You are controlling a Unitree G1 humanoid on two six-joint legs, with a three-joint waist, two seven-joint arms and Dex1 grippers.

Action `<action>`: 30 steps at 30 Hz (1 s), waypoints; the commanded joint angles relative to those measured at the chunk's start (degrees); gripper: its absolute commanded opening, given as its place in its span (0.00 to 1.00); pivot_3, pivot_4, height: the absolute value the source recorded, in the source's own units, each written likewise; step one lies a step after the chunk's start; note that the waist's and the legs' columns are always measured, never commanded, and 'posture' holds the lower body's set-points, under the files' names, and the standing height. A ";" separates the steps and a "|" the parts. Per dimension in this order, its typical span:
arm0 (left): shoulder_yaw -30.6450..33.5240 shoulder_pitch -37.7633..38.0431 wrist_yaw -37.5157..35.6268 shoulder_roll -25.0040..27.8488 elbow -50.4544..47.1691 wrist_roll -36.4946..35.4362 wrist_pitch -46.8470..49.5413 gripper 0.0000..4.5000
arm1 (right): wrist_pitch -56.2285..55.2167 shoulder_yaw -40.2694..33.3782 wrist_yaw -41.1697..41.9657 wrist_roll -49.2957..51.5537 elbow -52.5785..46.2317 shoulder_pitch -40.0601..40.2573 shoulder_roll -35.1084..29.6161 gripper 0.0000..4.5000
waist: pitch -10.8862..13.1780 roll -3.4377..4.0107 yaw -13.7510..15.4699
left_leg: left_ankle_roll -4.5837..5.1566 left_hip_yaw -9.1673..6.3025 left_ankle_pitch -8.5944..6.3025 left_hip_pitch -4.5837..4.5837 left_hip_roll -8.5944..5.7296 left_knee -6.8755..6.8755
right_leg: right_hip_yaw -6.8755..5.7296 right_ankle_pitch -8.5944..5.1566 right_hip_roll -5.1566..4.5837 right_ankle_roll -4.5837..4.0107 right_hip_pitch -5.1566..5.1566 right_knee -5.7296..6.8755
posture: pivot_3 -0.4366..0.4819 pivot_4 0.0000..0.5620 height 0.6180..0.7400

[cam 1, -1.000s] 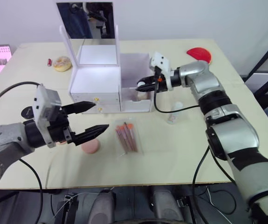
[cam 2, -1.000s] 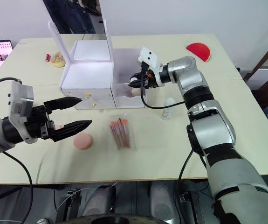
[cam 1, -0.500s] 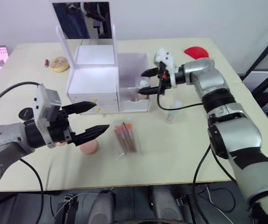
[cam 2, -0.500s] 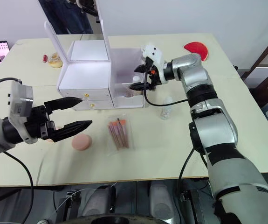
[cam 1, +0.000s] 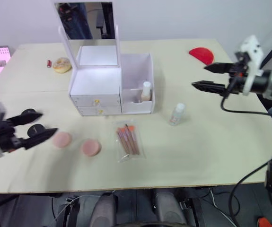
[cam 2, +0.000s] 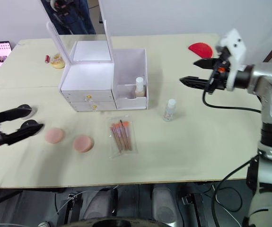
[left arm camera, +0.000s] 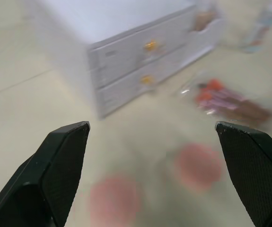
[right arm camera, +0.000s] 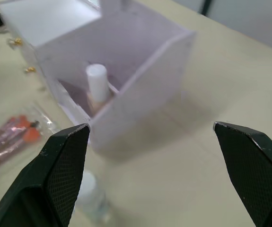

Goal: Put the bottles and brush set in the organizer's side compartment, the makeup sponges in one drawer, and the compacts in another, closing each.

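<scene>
Right gripper point(cam 1: 210, 76) withdrawn; beige white-capped bottle point(cam 1: 146, 91) binned

The squat beige bottle with the white cap point(cam 1: 146, 91) stands in the white plastic organizer's deep side bin point(cam 1: 138, 71), and the bin's front wall hides its lower part. The two small round pots with black lids point(cam 1: 30, 122) sit right behind the left gripper point(cam 1: 37, 125), whose black fingers cover part of them. That arm is cut off by the picture's left edge. In the left wrist view everything is blurred: the two round pink puffs point(left arm camera: 198, 165) are soft smears, and the clear pouch of pink-handled brushes point(left arm camera: 230, 104) is a reddish streak. The tall upright mirror point(cam 1: 87, 20) is cropped at the top edge.
</scene>
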 commanded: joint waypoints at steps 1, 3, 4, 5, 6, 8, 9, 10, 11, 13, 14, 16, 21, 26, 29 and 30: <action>6.28 1.80 -4.11 1.86 13.61 6.78 -6.84 1.00 | -1.54 -10.29 -1.08 1.83 -4.47 10.36 -2.77 0.99 | 0.00 0.00 0.17 | 0.00 0.02 0.00 0.00 0.00 0.02 | 0.01 -0.03 0.00 0.03 0.03 -0.01 | 0.48 0.27 1.00; 7.44 2.12 -5.72 2.64 23.06 10.17 -11.95 1.00 | -6.29 -15.65 -0.47 1.37 -3.36 19.17 -2.87 0.99 | -0.03 -0.05 0.27 | 0.00 0.05 -0.01 -0.01 0.00 0.07 | 0.02 -0.05 -0.02 0.08 0.05 -0.04 | 0.48 0.27 1.00; 7.71 1.98 -6.04 3.02 27.51 11.82 -14.61 1.00 | -8.48 -18.17 -0.06 1.39 -2.14 23.16 -2.61 0.99 | -0.05 -0.09 0.38 | 0.00 0.07 -0.01 -0.03 0.00 0.07 | 0.02 -0.07 -0.02 0.11 0.06 -0.05 | 0.48 0.27 1.00; 7.79 1.69 -6.35 3.42 31.61 13.17 -17.17 1.00 | -11.05 -19.98 0.44 0.99 -0.77 27.09 -2.60 0.99 | -0.05 -0.09 0.34 | 0.00 0.07 -0.01 -0.05 0.00 0.06 | 0.02 -0.10 -0.02 0.15 0.06 -0.06 | 0.48 0.27 1.00; 7.85 1.17 -6.46 3.81 35.31 14.18 -19.36 1.00 | -13.55 -21.23 1.19 0.51 0.52 30.76 -2.75 0.99 | -0.05 -0.09 0.36 | 0.00 0.08 -0.01 -0.04 0.00 0.07 | 0.02 -0.10 -0.03 0.15 0.07 -0.06 | 0.48 0.27 1.00; 7.70 0.18 -6.83 4.45 41.00 15.53 -22.74 1.00 | -18.29 -22.82 2.09 -0.08 3.00 36.26 -3.05 0.99 | -0.08 -0.17 0.37 | -0.01 0.09 -0.01 -0.04 -0.01 0.06 | 0.02 -0.12 -0.06 0.18 0.07 -0.07 | 0.48 0.27 1.00; 7.48 -0.33 -7.28 4.80 43.63 16.02 -24.24 1.00 | -19.98 -23.35 1.64 -0.27 4.62 37.70 -3.22 0.99 | -0.08 -0.18 0.22 | -0.01 0.09 -0.02 -0.01 0.00 0.05 | 0.02 -0.12 -0.06 0.19 0.08 -0.06 | 0.48 0.27 1.00; 7.12 -0.91 -7.35 5.06 45.70 16.54 -25.61 1.00 | -20.73 -24.06 1.19 0.38 6.24 38.09 -3.13 0.99 | -0.08 -0.17 0.14 | -0.01 0.10 -0.02 0.01 0.00 0.06 | 0.03 -0.12 -0.06 0.18 0.08 -0.06 | 0.48 0.27 1.00; 6.79 -1.50 -7.71 5.25 47.39 16.86 -26.76 1.00 | -20.98 -24.66 0.94 1.33 7.36 38.23 -3.01 0.99 | -0.07 -0.18 0.00 | -0.02 0.10 -0.02 0.02 0.00 0.07 | 0.03 -0.11 -0.07 0.17 0.08 -0.06 | 0.48 0.27 1.00; 6.34 -2.76 -7.97 5.33 49.08 17.08 -28.06 1.00 | -22.34 -24.42 0.68 1.68 8.56 38.67 -3.17 0.99 | -0.08 -0.21 -0.17 | -0.02 0.12 -0.02 0.09 0.02 0.08 | 0.02 -0.08 -0.07 0.12 0.07 -0.05 | 0.48 0.27 1.00; 6.07 -3.36 -8.10 5.31 49.20 17.08 -28.30 1.00 | -22.68 -24.06 0.55 1.84 8.54 38.76 -3.23 0.99 | -0.08 -0.22 -0.23 | -0.02 0.12 -0.02 0.12 0.03 0.06 | 0.02 -0.07 -0.06 0.11 0.07 -0.04 | 0.48 0.27 1.00; 5.55 -4.48 -8.07 4.90 47.82 16.83 -27.99 1.00 | -22.01 -23.25 -0.01 2.64 7.96 38.26 -3.32 0.99 | -0.08 -0.21 -0.23 | -0.02 0.12 -0.02 0.12 0.04 0.01 | 0.02 -0.07 -0.07 0.11 0.06 -0.02 | 0.48 0.27 1.00; 2.17 -5.55 -8.01 1.60 35.14 14.50 -23.32 1.00 | -18.05 -18.68 -3.37 3.77 4.88 34.70 -3.63 0.99 | -0.08 -0.21 0.18 | -0.02 0.12 -0.02 0.07 0.03 -0.02 | 0.02 0.02 -0.06 0.00 0.06 -0.01 | 0.48 0.27 1.00; -5.49 -4.88 -6.12 -2.60 10.06 8.72 -13.39 1.00 | -12.81 -8.98 -5.44 6.54 -2.93 27.11 -2.03 0.99 | -0.07 -0.20 0.25 | -0.03 0.10 -0.01 0.09 0.03 0.07 | 0.03 0.00 -0.06 0.06 0.11 0.05 | 0.48 0.27 1.00; -9.67 -6.63 -2.15 -4.23 -2.94 4.17 -7.01 1.00 | -9.73 -2.31 -6.63 7.67 -6.47 21.92 -0.69 0.99 | -0.06 -0.22 0.25 | -0.02 0.07 -0.01 0.07 0.03 0.07 | 0.03 0.01 -0.04 0.04 0.11 0.05 | 0.48 0.27 1.00; -11.77 -7.55 -0.17 -4.82 -8.41 1.56 -4.53 1.00 | -8.36 0.26 -7.67 7.84 -6.83 19.12 0.41 0.99 | -0.06 -0.23 0.21 | -0.02 0.05 -0.01 0.06 0.03 0.07 | 0.04 0.03 -0.03 0.02 0.11 0.06 | 0.48 0.27 1.00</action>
